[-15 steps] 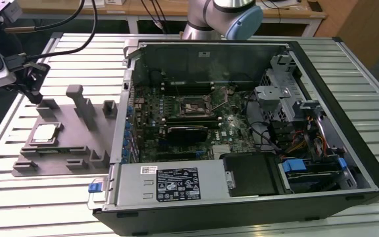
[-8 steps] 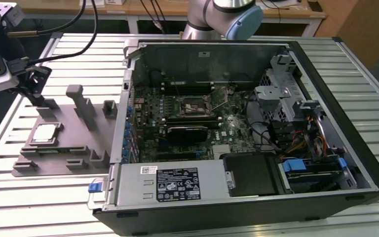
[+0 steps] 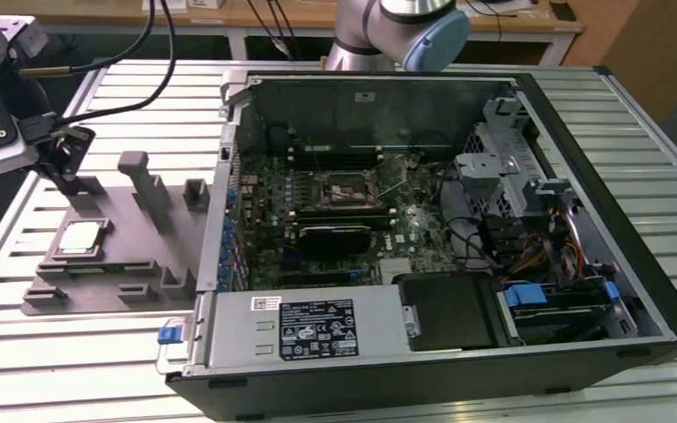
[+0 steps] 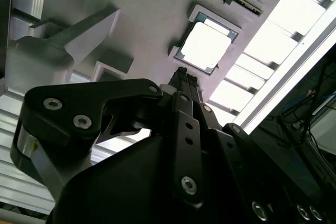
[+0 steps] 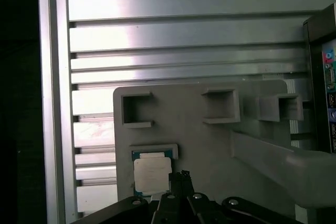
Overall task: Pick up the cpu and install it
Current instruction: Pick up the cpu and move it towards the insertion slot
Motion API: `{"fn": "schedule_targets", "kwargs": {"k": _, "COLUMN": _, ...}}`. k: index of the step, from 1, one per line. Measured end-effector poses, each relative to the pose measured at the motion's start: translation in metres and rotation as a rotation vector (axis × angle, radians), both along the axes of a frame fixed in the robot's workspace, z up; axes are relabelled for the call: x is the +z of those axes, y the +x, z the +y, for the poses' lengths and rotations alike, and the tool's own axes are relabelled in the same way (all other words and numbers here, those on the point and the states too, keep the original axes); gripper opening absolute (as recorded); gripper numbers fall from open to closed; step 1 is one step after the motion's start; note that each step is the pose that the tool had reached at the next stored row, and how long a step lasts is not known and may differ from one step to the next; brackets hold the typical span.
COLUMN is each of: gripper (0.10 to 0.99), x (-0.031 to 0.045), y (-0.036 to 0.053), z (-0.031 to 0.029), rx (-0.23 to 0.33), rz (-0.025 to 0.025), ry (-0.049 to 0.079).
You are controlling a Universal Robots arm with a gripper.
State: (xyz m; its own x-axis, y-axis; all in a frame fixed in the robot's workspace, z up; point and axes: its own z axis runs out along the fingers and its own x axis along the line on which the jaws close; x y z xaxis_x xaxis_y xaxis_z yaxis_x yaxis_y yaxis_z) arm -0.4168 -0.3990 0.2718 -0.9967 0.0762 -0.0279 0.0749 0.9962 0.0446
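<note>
I'm on the pick-up step. My gripper (image 4: 181,73) hangs over the grey tray (image 3: 138,264), fingers drawn together and empty. The cpu (image 3: 82,238) lies flat in its pocket near the tray's edge at the exterior view's left, just beside the tips. Taking it, I judge, calls for spreading the fingers across its rim. The tray's upright posts (image 3: 135,176) crowd close; the socket (image 3: 345,189) in the open case (image 3: 621,176) sits well apart.

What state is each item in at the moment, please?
cpu: lying flat in its recess on the grey fixture tray, not gripped.
gripper: near the cpu, fingers shut, holding nothing.
computer case: on its side, side panel off, motherboard exposed.
</note>
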Motion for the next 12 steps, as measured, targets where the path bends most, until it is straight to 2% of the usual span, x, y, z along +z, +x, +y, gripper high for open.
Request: {"fn": "schedule_targets", "kwargs": {"k": 12, "gripper": 0.11, "x": -0.0098, "y": -0.0065, "z": -0.0001, "rx": 0.0, "rz": -0.0001, "ry": 0.0}}
